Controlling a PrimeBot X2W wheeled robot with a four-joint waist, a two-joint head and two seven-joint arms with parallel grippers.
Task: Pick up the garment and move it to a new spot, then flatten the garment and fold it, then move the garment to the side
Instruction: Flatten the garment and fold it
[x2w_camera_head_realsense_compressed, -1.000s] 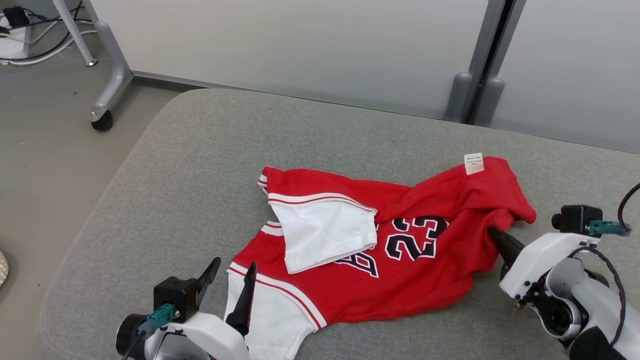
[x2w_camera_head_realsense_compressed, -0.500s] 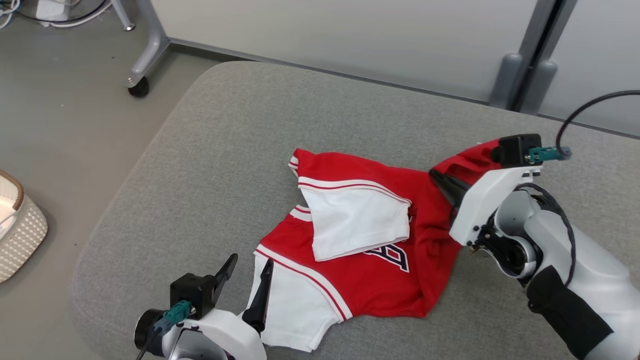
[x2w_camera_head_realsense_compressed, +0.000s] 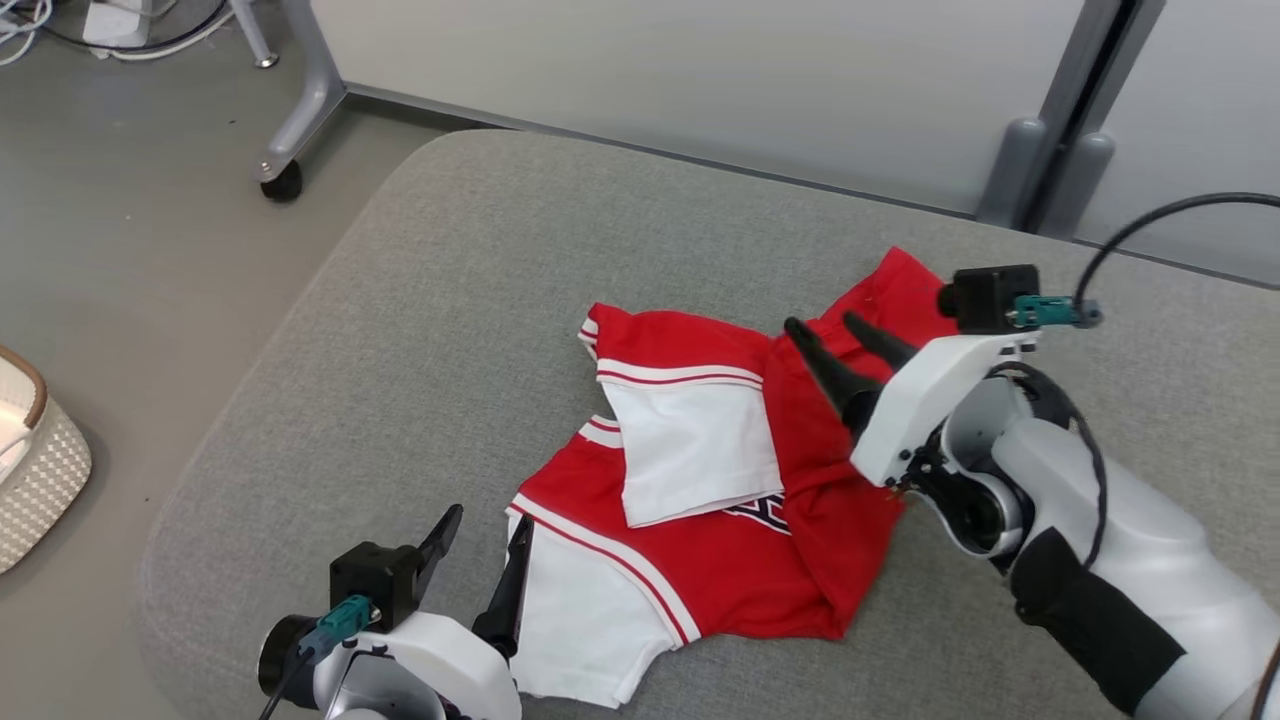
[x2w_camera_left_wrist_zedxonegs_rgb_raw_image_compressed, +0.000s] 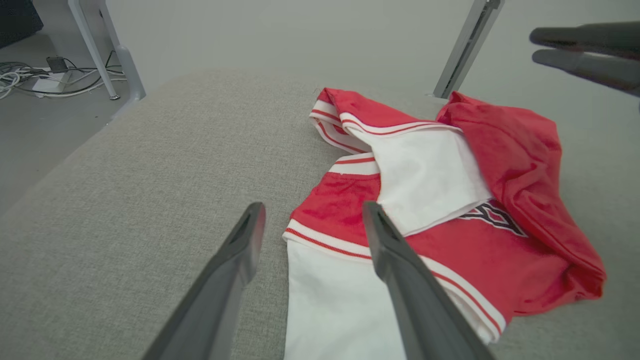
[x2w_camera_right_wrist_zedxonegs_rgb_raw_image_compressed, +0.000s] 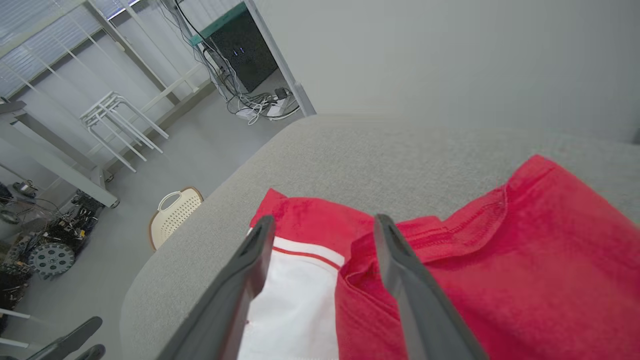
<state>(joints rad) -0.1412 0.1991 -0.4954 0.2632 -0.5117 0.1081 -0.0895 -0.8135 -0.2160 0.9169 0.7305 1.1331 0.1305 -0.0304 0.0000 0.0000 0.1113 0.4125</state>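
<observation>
Head view, read from left to right. A pale woven basket (x2w_camera_head_realsense_compressed: 40, 470) stands on the floor at the left edge, and the black caster (x2w_camera_head_realsense_compressed: 283, 186) of a metal frame sits further back. The grey cushion (x2w_camera_head_realsense_compressed: 420, 300) takes up the centre.

At the cushion's near edge the left gripper (x2w_camera_head_realsense_compressed: 490, 517) points up the frame with its two dark fingers spread and holding nothing. One finger lies over bare cushion. The other lies over the white sleeve at the near-left corner of the garment (x2w_camera_head_realsense_compressed: 740, 570).

This garment is a red jersey with white sleeves and red-and-white trim. It lies crumpled at the middle of the cushion, toward the near edge. A second white sleeve is folded across its chest and covers most of the dark lettering. Its right side is bunched into a raised red fold.

Over that fold hangs the right gripper (x2w_camera_head_realsense_compressed: 822, 322), fingers parted and gripping nothing. Whether the tips touch the cloth cannot be told. Two grey posts (x2w_camera_head_realsense_compressed: 1003, 175) stand behind the cushion at right.

Left wrist view: the spread fingers straddle the sleeve's striped edge. Right wrist view: the parted fingers frame the red hem and a strip of white sleeve.
</observation>
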